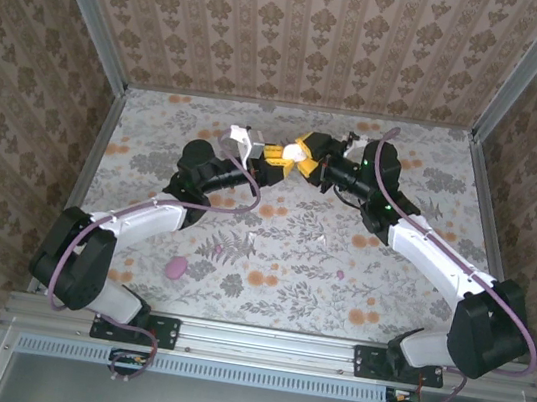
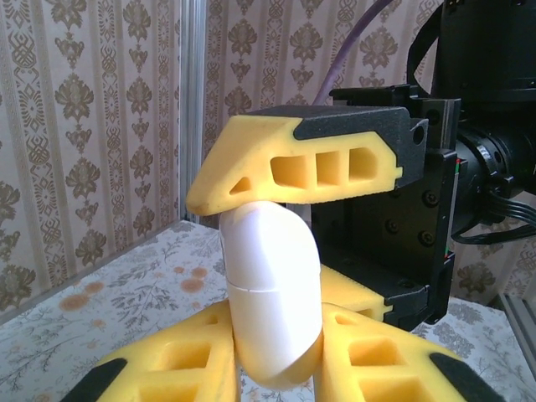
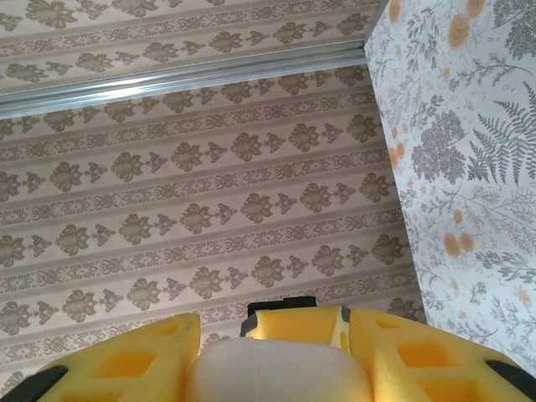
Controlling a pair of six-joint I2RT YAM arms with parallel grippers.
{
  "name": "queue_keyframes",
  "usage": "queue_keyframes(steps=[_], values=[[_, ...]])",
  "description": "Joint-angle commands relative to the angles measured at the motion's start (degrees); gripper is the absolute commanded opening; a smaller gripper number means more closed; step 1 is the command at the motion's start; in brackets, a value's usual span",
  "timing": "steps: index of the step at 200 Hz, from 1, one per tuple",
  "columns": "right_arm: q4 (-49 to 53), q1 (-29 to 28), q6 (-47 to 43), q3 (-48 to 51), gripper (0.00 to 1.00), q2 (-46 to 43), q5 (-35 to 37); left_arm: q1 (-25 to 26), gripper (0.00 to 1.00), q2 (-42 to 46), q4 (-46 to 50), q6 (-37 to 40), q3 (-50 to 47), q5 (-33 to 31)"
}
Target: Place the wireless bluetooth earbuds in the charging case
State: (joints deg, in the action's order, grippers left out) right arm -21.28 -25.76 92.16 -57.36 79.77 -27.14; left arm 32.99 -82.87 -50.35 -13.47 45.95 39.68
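L end effector [image 2: 276, 364], R end effector [image 3: 276, 368] clamp white case [image 2: 272, 276].

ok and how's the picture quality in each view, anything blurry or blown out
top external: evenly lit and sharp, but the glossy white pebble-shaped charging case is nearly blown out; left wrist: case crisp, the left gripper's yellow plastic fingers at the bottom edge slightly soft; right wrist: beige patterned wallpaper sharp, the case and the right gripper's yellow fingers at the bottom edge blurred

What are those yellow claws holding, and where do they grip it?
A white charging case, held by both: the left gripper pinches its lower end, the right gripper clamps its upper half.
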Motion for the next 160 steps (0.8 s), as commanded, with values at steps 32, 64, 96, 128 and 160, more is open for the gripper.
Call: queue_keyframes(steps=[32, 64, 96, 128, 160], values=[[-0.05, -0.44, -0.87, 0.5, 0.41, -2.22, 1.65, -0.03, 0.29, 0.08, 1.83, -0.43, 1.75, -0.25], [0.45, -0.61, -1.41, 0.55, 0.41, -2.08, 2.04, -0.03, 0.3, 0.04, 2.29, -0.67, 1.79, -0.92], [1.6, -0.89, -2.49, 0.4, 0.42, -2.14, 2.6, -0.03, 0.32, -0.01, 2.46, -0.94, 1.94, -0.92], [2.2, -1.05, -2.99, 0.15, 0.42, -2.17, 3.03, -0.03, 0.38, -0.1, 2.79, -1.17, 2.1, -0.92], [2.16, -1.19, -3.12, 0.19, 0.42, -2.12, 3.32, -0.03, 0.36, -0.17, 4.21, -1.12, 2.8, -0.46]])
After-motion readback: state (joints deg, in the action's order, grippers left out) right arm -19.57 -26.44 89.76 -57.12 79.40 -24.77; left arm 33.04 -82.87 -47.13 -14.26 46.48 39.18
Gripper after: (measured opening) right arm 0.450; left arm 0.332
